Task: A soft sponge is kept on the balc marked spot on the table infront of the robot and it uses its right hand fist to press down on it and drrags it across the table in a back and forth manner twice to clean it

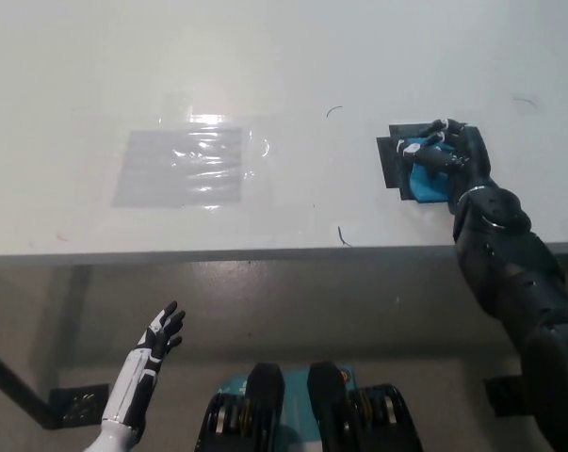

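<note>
A blue sponge (pixel 425 180) lies on the black marked spot (pixel 389 160) at the right of the white table (pixel 284 75). My black right hand (pixel 453 157) grips the sponge with its fingers curled around it, covering most of it. The right arm runs down to the picture's lower right. My white left hand (pixel 157 336) hangs below the table's front edge at the lower left, fingers spread and holding nothing.
A shiny clear film patch (pixel 182 166) lies on the table's left half. The table's front edge (pixel 265 252) runs across the middle of the picture, with grey floor below. Small dark marks (pixel 342 235) sit near the edge.
</note>
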Tool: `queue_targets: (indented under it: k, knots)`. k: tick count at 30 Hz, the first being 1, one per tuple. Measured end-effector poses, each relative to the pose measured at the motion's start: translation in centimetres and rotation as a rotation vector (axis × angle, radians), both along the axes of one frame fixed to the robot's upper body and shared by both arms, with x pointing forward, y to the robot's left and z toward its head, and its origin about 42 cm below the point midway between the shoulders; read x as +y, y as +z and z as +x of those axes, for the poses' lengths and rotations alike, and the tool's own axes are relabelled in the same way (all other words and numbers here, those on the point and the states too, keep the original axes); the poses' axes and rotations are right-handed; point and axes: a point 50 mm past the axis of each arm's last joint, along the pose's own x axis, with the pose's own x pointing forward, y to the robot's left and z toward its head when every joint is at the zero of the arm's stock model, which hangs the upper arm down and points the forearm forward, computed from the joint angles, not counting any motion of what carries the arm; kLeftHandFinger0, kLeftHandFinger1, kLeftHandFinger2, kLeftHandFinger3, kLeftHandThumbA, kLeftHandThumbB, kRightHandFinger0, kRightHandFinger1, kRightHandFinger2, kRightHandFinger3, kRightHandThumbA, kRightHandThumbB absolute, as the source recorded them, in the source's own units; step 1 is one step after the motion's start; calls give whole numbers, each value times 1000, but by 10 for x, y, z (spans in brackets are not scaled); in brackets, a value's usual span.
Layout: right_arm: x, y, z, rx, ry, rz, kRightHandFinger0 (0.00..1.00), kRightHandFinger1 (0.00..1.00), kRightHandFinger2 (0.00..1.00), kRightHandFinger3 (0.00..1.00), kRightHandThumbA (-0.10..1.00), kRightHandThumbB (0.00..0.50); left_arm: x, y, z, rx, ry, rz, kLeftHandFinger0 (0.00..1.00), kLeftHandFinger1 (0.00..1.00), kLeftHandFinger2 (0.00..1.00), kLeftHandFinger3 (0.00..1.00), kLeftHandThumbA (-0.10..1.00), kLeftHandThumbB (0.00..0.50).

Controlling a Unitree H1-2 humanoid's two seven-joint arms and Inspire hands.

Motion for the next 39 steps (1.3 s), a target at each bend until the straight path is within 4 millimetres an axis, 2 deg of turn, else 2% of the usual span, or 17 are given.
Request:
queue_targets:
  k: [3, 6, 10, 14, 17, 18, 20, 21, 22, 24, 29, 31, 35, 37, 39]
  knots:
    - [-1, -3, -2, -7, 1, -8, 0, 0, 169, 204, 1000, 95, 1, 0, 0, -1, -1, 5, 1000, 1000, 1000, 1000, 1000, 86]
    - [-1, -4, -2, -12, 0, -8, 0, 0, 157, 191, 1000, 82, 2, 0, 0, -1, -2, 10, 1000, 1000, 1000, 1000, 1000, 84]
    - [-2, -5, -3, -17, 8, -5, 0, 0, 157, 165, 1000, 81, 3, 1, 1, -3, -3, 19, 1000, 1000, 1000, 1000, 1000, 62]
    - [-2, -5, -3, -19, 19, -6, 0, 0, 146, 137, 1000, 67, 4, 1, 1, -8, -5, 25, 1000, 1000, 1000, 1000, 1000, 77]
    - [0, -6, -4, -23, 30, -14, 0, 9, 208, 177, 1000, 112, 5, 2, 1, -12, -6, 26, 1000, 1000, 1000, 1000, 1000, 88]
    - [1, -6, -4, -25, 33, -14, 0, 8, 223, 186, 1000, 95, 5, 2, 1, -12, -6, 25, 1000, 1000, 1000, 1000, 1000, 98]
    - [5, -6, -4, -29, 44, -14, 1, 0, 195, 156, 1000, 86, 5, 2, 1, -13, -6, 25, 1000, 1000, 1000, 1000, 1000, 88]
    - [5, -6, -4, -29, 45, -15, 0, 0, 130, 106, 1000, 87, 5, 2, 1, -13, -6, 25, 1000, 1000, 1000, 1000, 1000, 80]
    - [11, -6, -5, -34, 62, -14, 0, 0, 126, 99, 1000, 89, 5, 2, 1, -13, -6, 25, 1000, 1000, 1000, 1000, 1000, 80]
    - [20, -6, -5, -42, 92, -11, 0, 0, 106, 46, 1000, 124, 5, 2, 1, -13, -6, 25, 1000, 1000, 1000, 1000, 1000, 98]
    - [61, -6, -10, -74, 223, -41, 0, 0, 118, 26, 1000, 129, 4, 4, 4, -26, -10, 25, 1000, 1000, 1000, 1000, 1000, 83]
    - [88, -6, -15, -86, 285, -44, 0, 17, 196, 91, 1000, 149, 3, 5, 5, -34, -11, 24, 1000, 1000, 1000, 1000, 1000, 87]
    - [151, -5, -32, -109, 420, -26, 13, 32, 209, 96, 1000, 131, 3, 6, 5, -38, -13, 22, 1000, 1000, 1000, 1000, 1000, 83]
    - [176, -3, -40, -120, 470, -17, 83, 53, 196, 84, 1000, 136, 4, 6, 5, -38, -13, 20, 1000, 1000, 1000, 1000, 1000, 73]
    - [194, -1, -46, -123, 507, -3, 54, 45, 182, 60, 1000, 132, 4, 6, 5, -38, -16, 18, 1000, 1000, 1000, 1000, 1000, 78]
